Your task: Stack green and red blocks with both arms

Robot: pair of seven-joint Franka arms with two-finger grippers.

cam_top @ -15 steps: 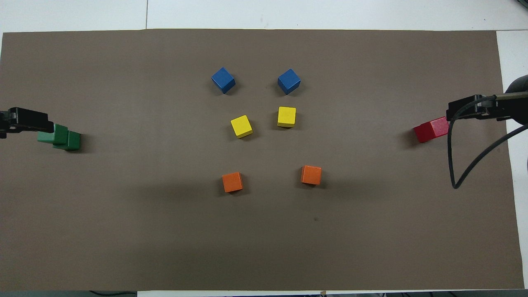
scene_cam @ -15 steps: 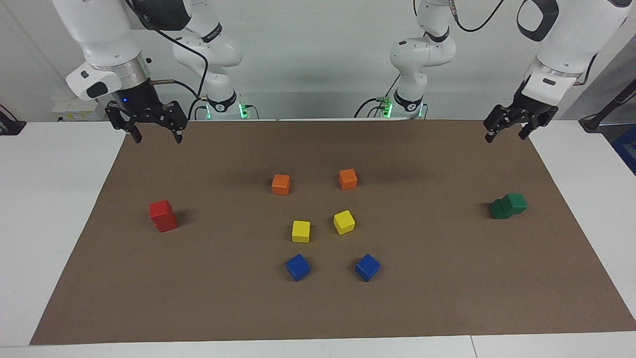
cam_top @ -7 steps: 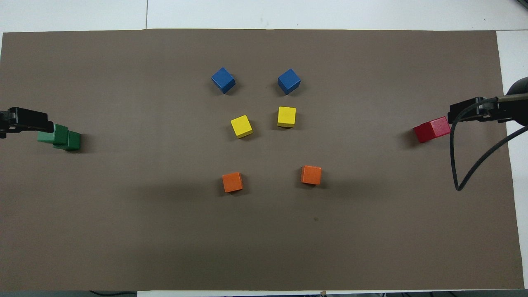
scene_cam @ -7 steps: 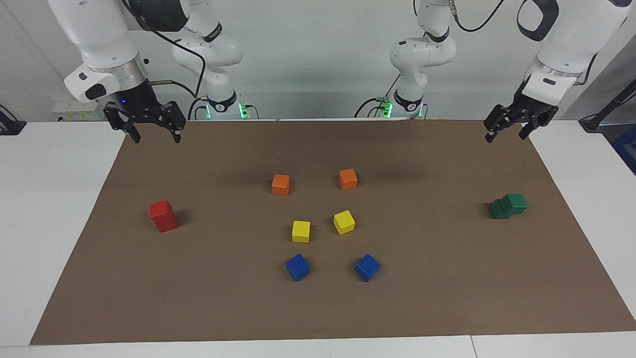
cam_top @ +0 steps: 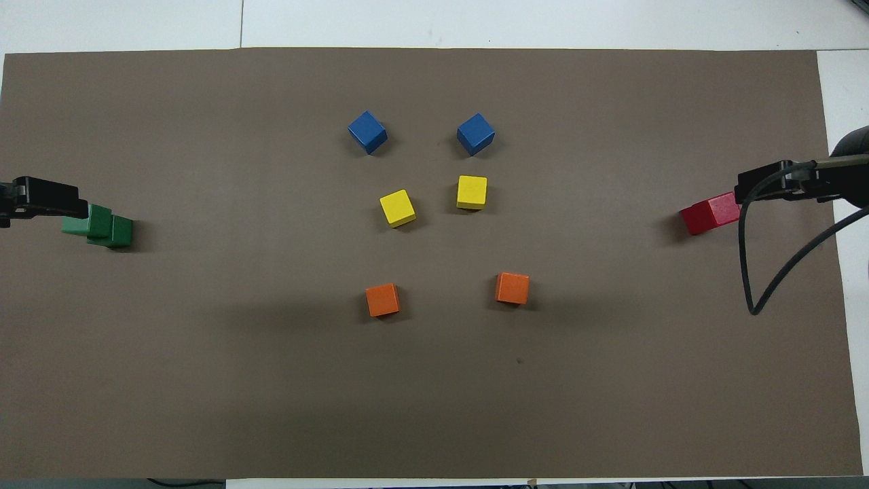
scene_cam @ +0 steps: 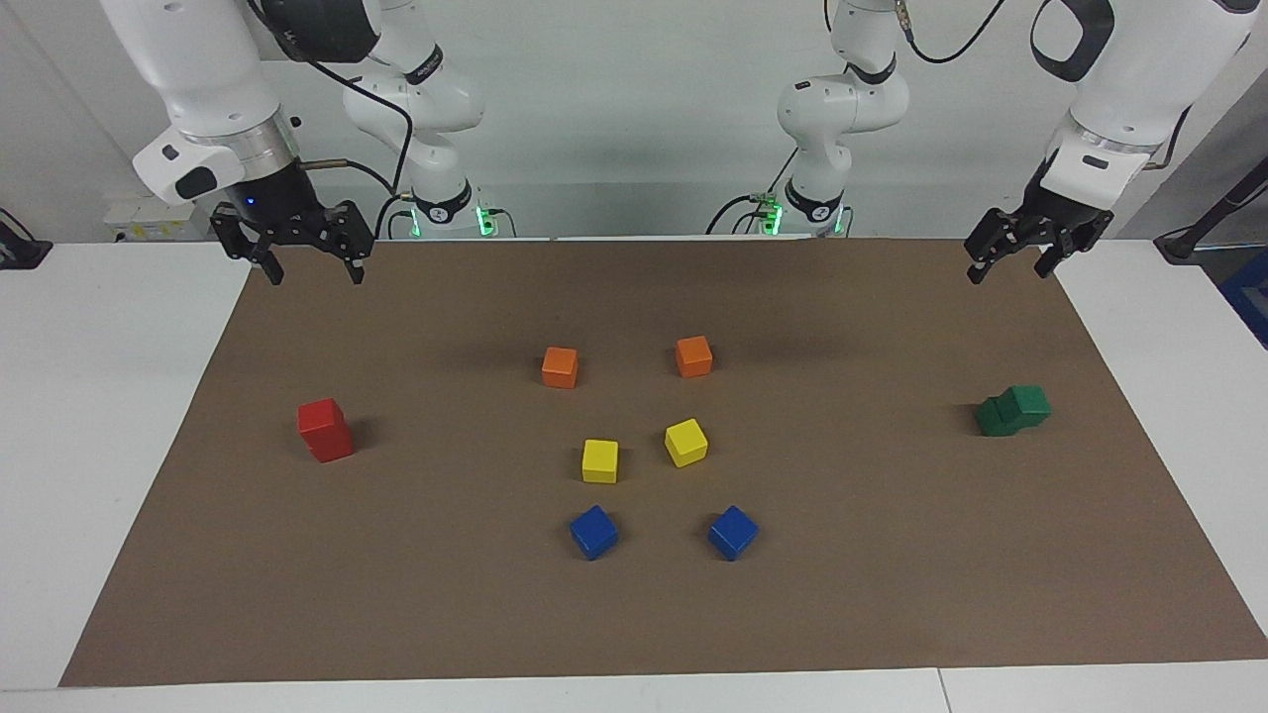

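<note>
Both stacks appearing built. Two bright red matte cubes (scene_cam: 325,430) standing stacked at right arm's end of brown mat (scene_cam: 634,614) on desk; right pincer (scene_cam: 309,264) hanging wide, empty, above mat edge. Two dark green matte cubes (scene_cam: 1012,411) sitting stacked, skewed; left pincer (scene_cam: 1008,265) wide, empty, likewise raised.

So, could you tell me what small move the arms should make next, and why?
Probably none beyond parking: the red stack and the green stack, its top block offset, both stand on the mat, and the right gripper and left gripper hang open, empty, above it.
</note>
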